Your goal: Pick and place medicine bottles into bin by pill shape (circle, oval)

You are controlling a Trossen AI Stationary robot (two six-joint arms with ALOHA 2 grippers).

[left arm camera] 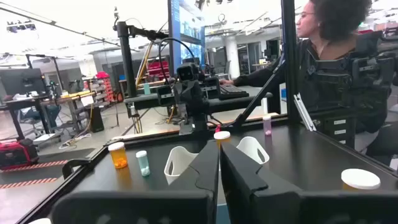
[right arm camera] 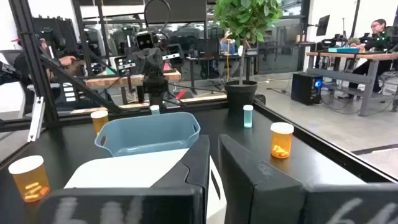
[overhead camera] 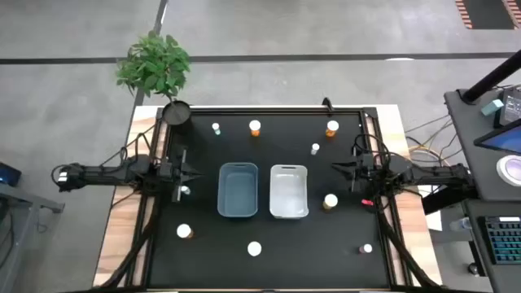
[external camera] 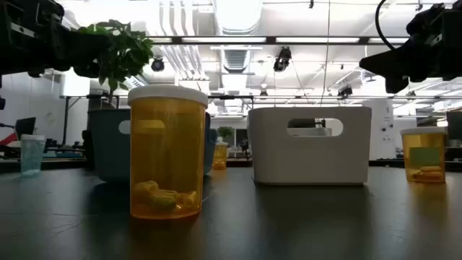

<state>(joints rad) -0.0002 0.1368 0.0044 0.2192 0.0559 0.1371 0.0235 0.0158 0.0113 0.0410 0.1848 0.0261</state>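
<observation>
Both arms wait at the sides of the black table [overhead camera: 269,260]. The left gripper [overhead camera: 194,173] hangs clenched and empty beside the blue bin [overhead camera: 238,190]; the right gripper [overhead camera: 335,168] hangs clenched and empty beside the white bin [overhead camera: 288,191]. The two bins sit side by side mid-table, nothing visible inside them. Medicine bottles [overhead camera: 255,127] stand scattered around the bins, all upright, none held: several along the far edge, one [overhead camera: 330,201] just right of the white bin, others near the front edge. A potted plant [overhead camera: 155,69] sits at the far left corner. A person [left arm camera: 326,56] sits beyond the table.
</observation>
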